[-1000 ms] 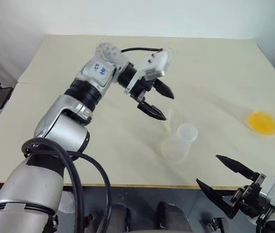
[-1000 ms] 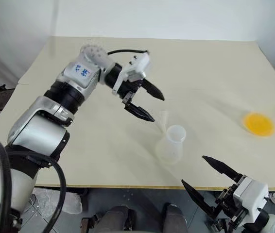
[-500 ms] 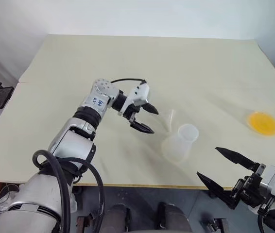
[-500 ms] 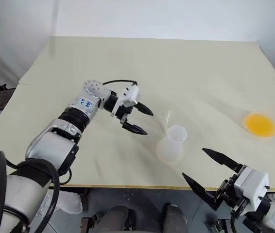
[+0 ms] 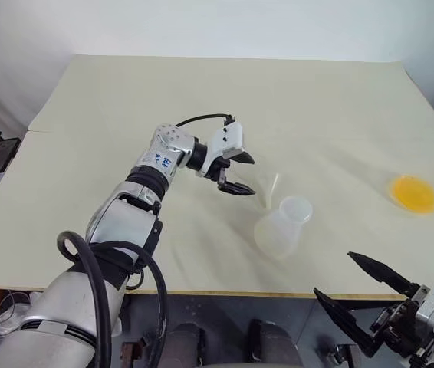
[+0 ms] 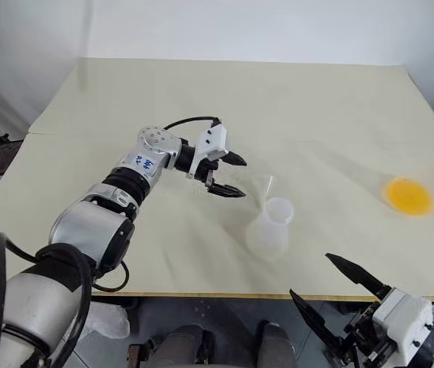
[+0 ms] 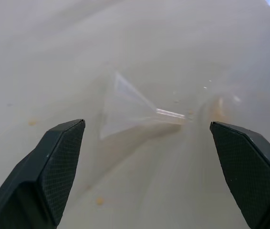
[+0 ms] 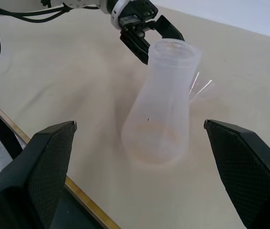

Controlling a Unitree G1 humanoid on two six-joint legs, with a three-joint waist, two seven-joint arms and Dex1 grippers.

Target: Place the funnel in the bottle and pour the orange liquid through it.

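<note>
A silver robot arm with black claws

The left arm (image 5: 136, 211) is shiny silver with black rings at its joints, and a small blue mark sits near the wrist. A thin black cable loops over the wrist, and thick black cables curl by the shoulder. The left claw (image 5: 237, 174) has a white block behind two black pointed fingers. The right claw (image 5: 370, 297) has the same black fingers on a white block. The finger pads (image 7: 61, 162) look bumpy, like a fine grid.
</note>
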